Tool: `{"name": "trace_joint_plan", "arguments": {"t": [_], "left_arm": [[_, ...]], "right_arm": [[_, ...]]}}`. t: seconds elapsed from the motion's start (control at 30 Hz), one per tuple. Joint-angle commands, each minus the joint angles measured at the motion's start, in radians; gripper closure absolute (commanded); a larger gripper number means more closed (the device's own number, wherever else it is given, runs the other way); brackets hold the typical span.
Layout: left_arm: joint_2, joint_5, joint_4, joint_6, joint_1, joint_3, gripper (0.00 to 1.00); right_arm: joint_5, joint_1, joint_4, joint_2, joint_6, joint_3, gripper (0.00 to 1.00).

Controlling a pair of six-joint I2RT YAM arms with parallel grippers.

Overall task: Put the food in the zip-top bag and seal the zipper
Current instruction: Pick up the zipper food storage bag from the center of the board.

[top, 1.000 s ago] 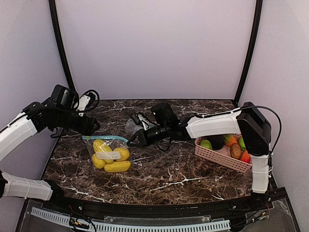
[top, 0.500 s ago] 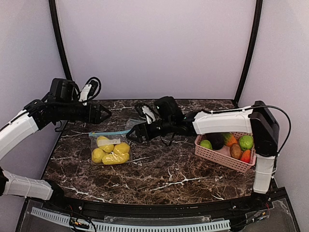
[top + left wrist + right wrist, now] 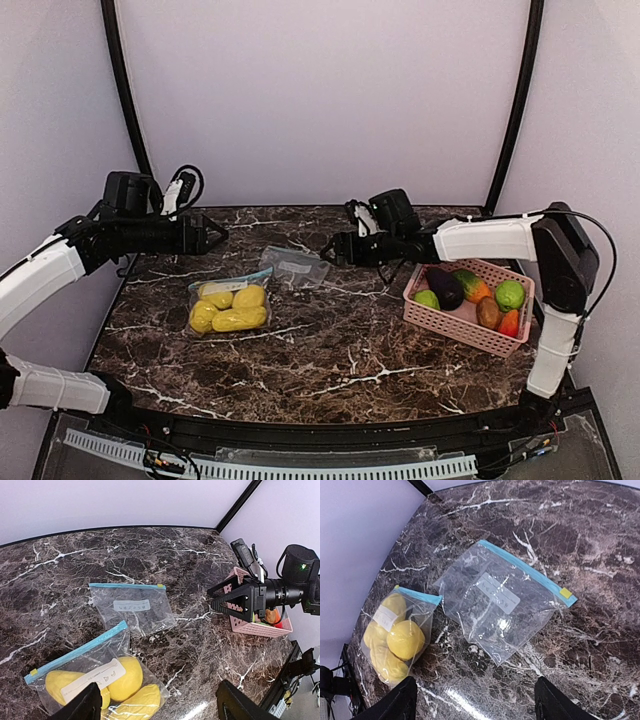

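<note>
A zip-top bag (image 3: 228, 305) holding yellow toy food (image 3: 122, 677) lies on the marble table, its blue zipper strip (image 3: 417, 596) along the far edge. A second, empty zip-top bag (image 3: 295, 266) lies flat just right of it. More food, a green one (image 3: 510, 294), a dark purple one (image 3: 445, 288) and orange-red ones, sits in the pink basket (image 3: 455, 325). My left gripper (image 3: 220, 235) hovers open above and behind the filled bag, holding nothing. My right gripper (image 3: 335, 248) is open too, right of the empty bag and clear of it.
The pink basket (image 3: 250, 625) stands at the table's right side, under the right forearm. Dark frame posts rise at the back corners. Cables loop at the left wrist (image 3: 185, 185).
The right gripper opened, let go of the filled bag's zipper end and drew back to the right. The left gripper rose and moved right off the bag. The filled bag settled flat.
</note>
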Motion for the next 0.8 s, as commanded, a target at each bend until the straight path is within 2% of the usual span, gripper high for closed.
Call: {"name": "trace_joint_plan", "arguments": {"t": [0.0, 0.2, 0.5, 0.77], "left_arm": [[-0.008, 0.015, 0.019, 0.011, 0.025, -0.028, 0.20], [-0.028, -0.030, -0.033, 0.009, 0.026, -0.049, 0.20], [-0.089, -0.030, -0.011, -0.063, 0.026, -0.116, 0.20], [-0.094, -0.026, -0.008, -0.076, 0.026, -0.120, 0.20]], "right_arm": [[-0.038, 0.004, 0.005, 0.082, 0.070, 0.020, 0.24], [0.000, -0.003, 0.008, 0.161, 0.183, 0.040, 0.33], [-0.047, -0.009, 0.125, 0.265, 0.285, 0.076, 0.40], [-0.100, -0.023, 0.227, 0.352, 0.369, 0.104, 0.51]]}}
